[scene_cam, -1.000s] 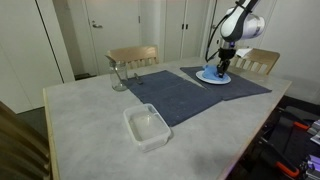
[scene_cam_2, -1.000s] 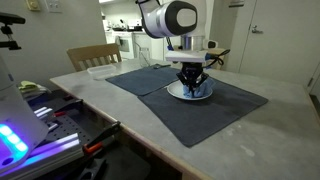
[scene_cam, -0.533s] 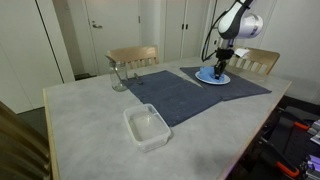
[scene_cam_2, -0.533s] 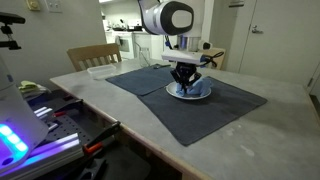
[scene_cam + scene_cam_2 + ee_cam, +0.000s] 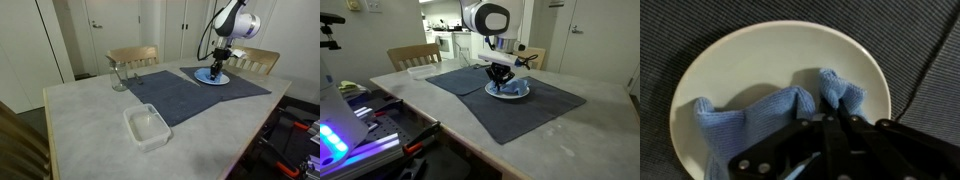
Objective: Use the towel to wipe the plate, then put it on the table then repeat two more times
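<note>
My fingers (image 5: pixel 843 122) pinch the towel (image 5: pixel 750 115) over the plate (image 5: pixel 770 55). It trails off toward the frame's lower left.

Soft indoor light, slightly blurry frames

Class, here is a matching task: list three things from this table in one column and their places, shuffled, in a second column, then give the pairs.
1. round white plate
2. light blue cloth towel
3. clear square plastic container

A. on the pale tabletop
B. on the dark grey mat
C. bunched on the plate

Pairs: 1-B, 2-C, 3-A
</note>
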Controlling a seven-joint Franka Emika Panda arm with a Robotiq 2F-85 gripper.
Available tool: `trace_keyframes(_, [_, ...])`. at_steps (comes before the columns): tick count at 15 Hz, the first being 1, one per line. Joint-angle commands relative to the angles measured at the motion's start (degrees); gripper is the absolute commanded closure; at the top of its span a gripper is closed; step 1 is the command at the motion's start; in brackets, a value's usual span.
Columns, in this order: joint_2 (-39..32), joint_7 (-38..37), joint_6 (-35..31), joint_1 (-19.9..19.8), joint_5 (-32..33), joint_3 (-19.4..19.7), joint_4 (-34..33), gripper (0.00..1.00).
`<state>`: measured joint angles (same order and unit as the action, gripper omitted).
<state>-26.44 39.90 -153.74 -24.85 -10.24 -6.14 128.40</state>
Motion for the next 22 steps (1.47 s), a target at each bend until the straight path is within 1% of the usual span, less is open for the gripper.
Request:
trace_keyframes(1, [-1.5, 2.4, -1.3, -0.2, -2.3, -1.0, -0.1, 0.99])
trace_keyframes(6, [-2.6, 1.2, -5.6, 0.0, -4.1, -1.5, -0.6, 0.99])
trace_keyframes(12, [-4.3, 0.4, -9.1, 0.4, -2.5, -1.8, -2.0, 0.99])
trace_keyframes(19, [-5.7, -1.9, -11.7, 0.9, 1.0, 0.7, -3.6, 0.99])
trace_keyframes(22, [-5.8, -4.2, -13.6, 1.4, 4.0, 3.0, -3.4, 0.99])
